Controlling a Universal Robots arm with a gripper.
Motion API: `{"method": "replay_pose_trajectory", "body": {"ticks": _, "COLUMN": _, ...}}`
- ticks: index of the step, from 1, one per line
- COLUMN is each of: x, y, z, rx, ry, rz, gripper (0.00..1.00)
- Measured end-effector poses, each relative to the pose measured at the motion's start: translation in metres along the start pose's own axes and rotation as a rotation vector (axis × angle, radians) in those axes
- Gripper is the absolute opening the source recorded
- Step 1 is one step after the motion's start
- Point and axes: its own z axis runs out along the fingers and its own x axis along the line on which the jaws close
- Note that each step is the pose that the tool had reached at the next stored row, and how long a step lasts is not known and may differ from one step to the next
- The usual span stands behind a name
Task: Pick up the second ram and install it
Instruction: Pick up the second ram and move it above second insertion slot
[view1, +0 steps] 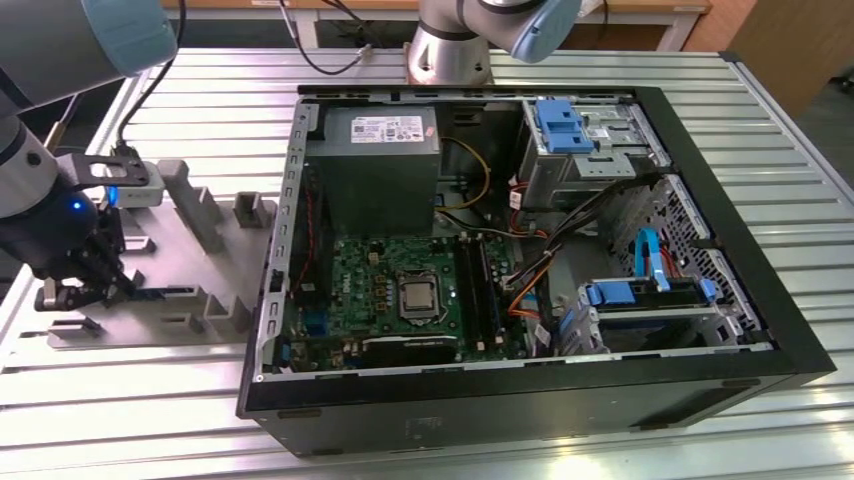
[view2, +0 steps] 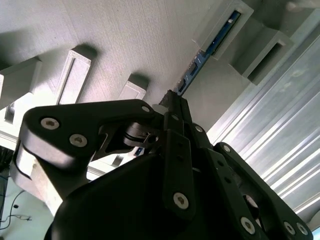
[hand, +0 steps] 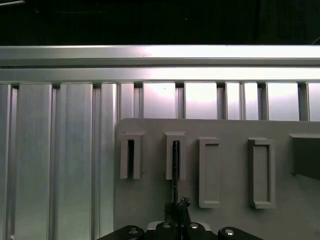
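Observation:
The second ram (view2: 216, 39) is a thin blue-green stick standing on edge in the slotted blocks of the grey tray (view2: 140, 40). In the exterior view the ram (view1: 163, 293) lies at the tray's near end, at that view's left. My gripper (view1: 107, 288) is down at the ram's end. In the second wrist view its fingers (view2: 172, 96) come together on the stick's near end. In the first wrist view the ram (hand: 175, 165) shows edge-on, running from a tray block to the gripper (hand: 179, 204).
The grey tray (view1: 147, 330) carries several upright slotted blocks (view1: 203, 215). At the exterior view's right lies an open computer case (view1: 534, 400), with a green motherboard (view1: 387, 270) and long black memory slots (view1: 478, 285). Ribbed metal table (hand: 60, 160) surrounds everything.

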Motion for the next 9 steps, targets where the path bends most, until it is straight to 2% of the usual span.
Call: {"method": "replay_pose_trajectory", "body": {"ticks": 9, "x": 0.0, "y": 0.0001, "z": -0.0021, "rx": -0.0003, "ry": 0.0002, "rz": 0.0, "gripper": 0.13}}
